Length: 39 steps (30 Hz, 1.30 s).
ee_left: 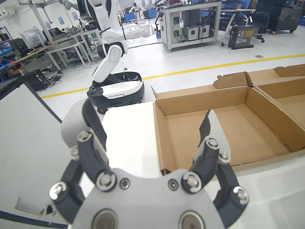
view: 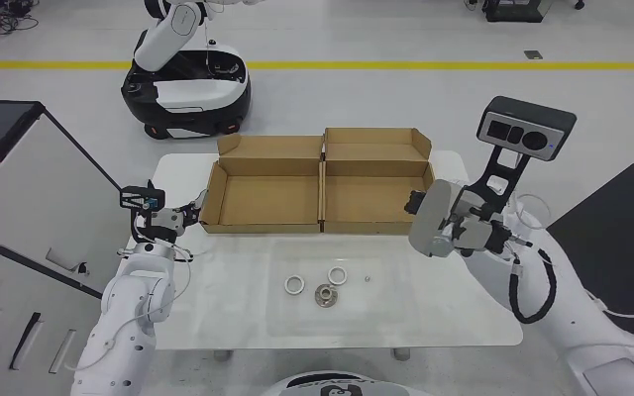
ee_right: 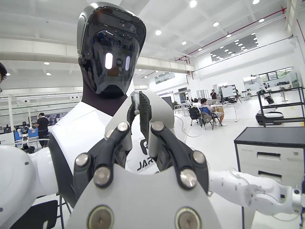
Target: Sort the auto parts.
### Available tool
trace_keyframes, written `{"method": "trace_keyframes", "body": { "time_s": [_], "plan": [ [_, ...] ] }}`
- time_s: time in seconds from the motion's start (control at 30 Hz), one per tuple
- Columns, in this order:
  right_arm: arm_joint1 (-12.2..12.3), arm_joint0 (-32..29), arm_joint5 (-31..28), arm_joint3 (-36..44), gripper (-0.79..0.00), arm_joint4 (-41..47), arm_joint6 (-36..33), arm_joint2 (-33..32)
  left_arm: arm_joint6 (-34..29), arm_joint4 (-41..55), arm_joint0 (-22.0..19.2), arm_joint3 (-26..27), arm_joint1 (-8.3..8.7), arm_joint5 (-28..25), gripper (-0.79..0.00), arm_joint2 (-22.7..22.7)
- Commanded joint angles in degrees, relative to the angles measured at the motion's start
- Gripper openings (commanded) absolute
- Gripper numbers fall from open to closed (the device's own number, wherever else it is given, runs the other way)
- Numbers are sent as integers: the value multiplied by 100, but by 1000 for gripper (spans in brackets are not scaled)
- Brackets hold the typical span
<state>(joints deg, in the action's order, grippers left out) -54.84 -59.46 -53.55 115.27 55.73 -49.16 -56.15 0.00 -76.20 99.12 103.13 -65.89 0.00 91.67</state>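
Left gripper (ee_left: 149, 113): jaws spread wide, nothing between them. It hangs over the left edge of the white table (view: 238, 317), just beside the outer wall of the left brown cardboard box (view: 263, 193). That box is open-topped and bare inside.

Loose parts lie on the table in front of the boxes, near the middle. They are between the two grippers and well apart from both.
- left white plastic ring (view: 294, 285)
- grey metal flanged hub (view: 324, 293), just beside that ring
- right white plastic ring (view: 338, 275), close to the hub on its far side
- small pale piece (view: 368, 278), too small to identify

Right brown cardboard box (view: 371, 193): touches the left box along the shared wall, also bare inside.

Right gripper (ee_right: 139, 96): raised off the table by the near right corner of the right box, fingers pointing up and away from the tabletop. It is clenched on a silver threaded bolt (ee_right: 135, 102). The bolt is pinched near the tips between the ribbed black pads (ee_right: 144, 113) and lies roughly along the fingers.
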Motion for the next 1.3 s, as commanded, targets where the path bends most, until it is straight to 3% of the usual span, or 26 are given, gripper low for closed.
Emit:
{"method": "trace_keyframes", "body": {
  "time_s": [0.0,0.63,0.87,1.1,1.27],
  "plan": [
    [0,0,0,0,-785,0,0,0,0,0,0,0,0,0,0,0],
    [1,-11,81,-9,-785,-77,30,-26,0,0,0,0,0,0,0,0],
    [150,-550,775,-275,-785,-958,2,-1042,0,0,0,0,0,0,0,0],
    [423,-1365,1575,-639,-785,-1469,-911,-2634,0,0,0,0,0,0,0,0],
    [576,-1576,2242,-916,-785,-2168,-1711,-3500,0,0,0,0,0,0,0,0]
  ]
}}
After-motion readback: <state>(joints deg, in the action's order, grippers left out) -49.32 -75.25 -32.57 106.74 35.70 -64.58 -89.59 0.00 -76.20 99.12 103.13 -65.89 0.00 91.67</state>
